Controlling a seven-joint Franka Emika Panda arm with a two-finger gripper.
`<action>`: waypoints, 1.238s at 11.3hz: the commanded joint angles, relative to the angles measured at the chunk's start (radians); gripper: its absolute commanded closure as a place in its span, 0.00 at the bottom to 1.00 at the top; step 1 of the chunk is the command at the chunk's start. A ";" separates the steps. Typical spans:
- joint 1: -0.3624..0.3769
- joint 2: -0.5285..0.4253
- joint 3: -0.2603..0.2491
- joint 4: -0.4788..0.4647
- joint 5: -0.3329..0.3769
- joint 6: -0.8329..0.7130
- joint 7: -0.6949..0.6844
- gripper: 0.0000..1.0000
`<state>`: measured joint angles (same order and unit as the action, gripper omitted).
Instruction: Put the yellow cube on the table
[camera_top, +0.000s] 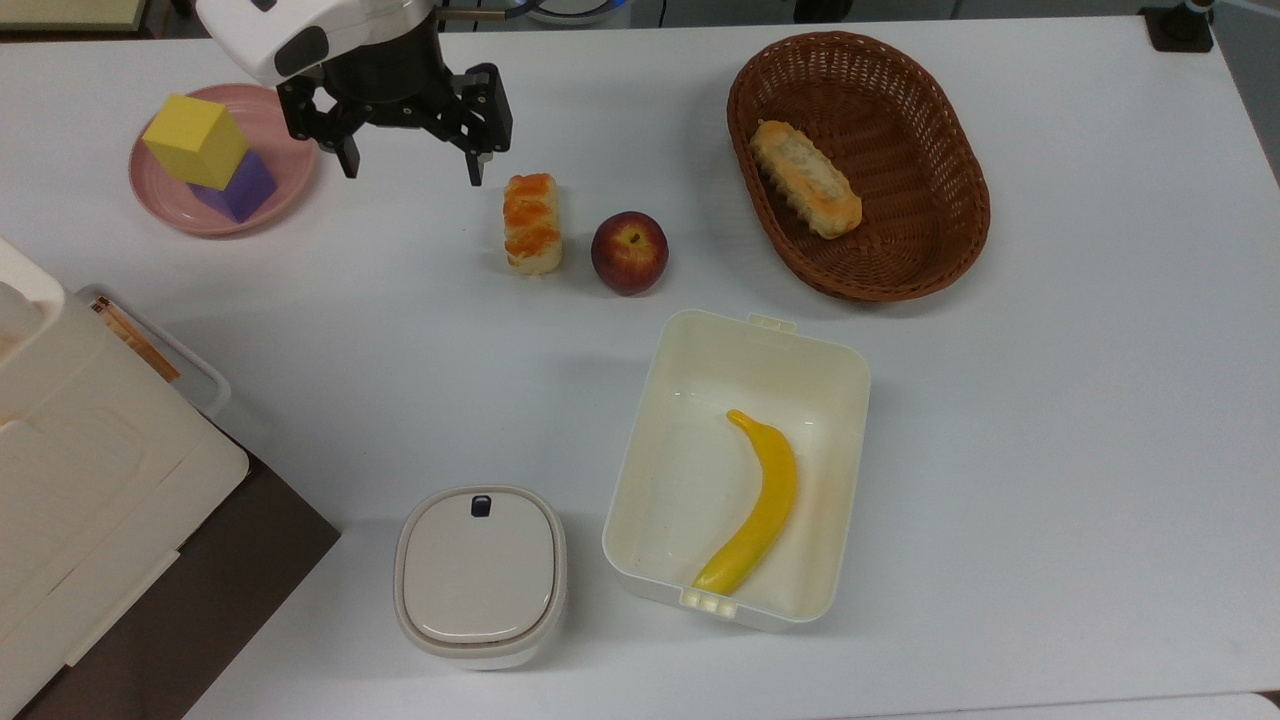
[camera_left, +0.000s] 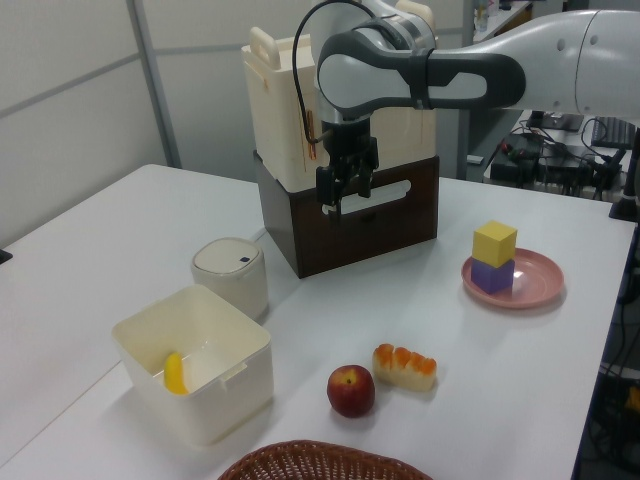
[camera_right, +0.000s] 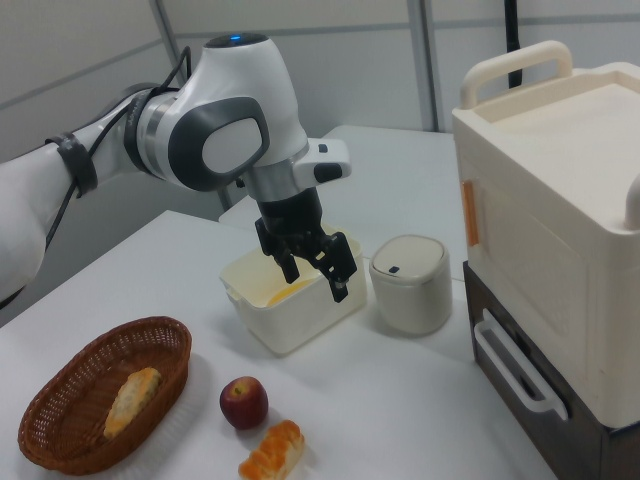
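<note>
Hovering above the tabletop (camera_top: 1050, 400), our tool (camera_top: 412, 165) hangs with its fingers spread and nothing between them. We see the yellow cube (camera_top: 197, 140) stacked on the purple cube (camera_top: 240, 188), both on the pink plate (camera_top: 285, 150) at the top view's upper left, just beside the tool. In the top view, a glazed pastry (camera_top: 532, 222) and an apple (camera_top: 629, 252) lie side by side near the middle. We find a banana (camera_top: 755, 500) in the open white box (camera_top: 745, 340), a lidded pot (camera_top: 480, 575) beside that box, and a bread roll (camera_top: 806, 178) in the wicker basket (camera_top: 940, 220).
</note>
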<state>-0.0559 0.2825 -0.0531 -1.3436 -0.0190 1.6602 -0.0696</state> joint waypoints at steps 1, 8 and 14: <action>-0.001 -0.026 0.009 -0.026 -0.015 -0.013 0.005 0.00; 0.001 -0.026 0.012 -0.029 -0.015 -0.025 0.002 0.00; -0.002 -0.028 0.010 -0.028 -0.013 -0.080 -0.050 0.00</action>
<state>-0.0586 0.2818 -0.0456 -1.3453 -0.0191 1.5979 -0.0948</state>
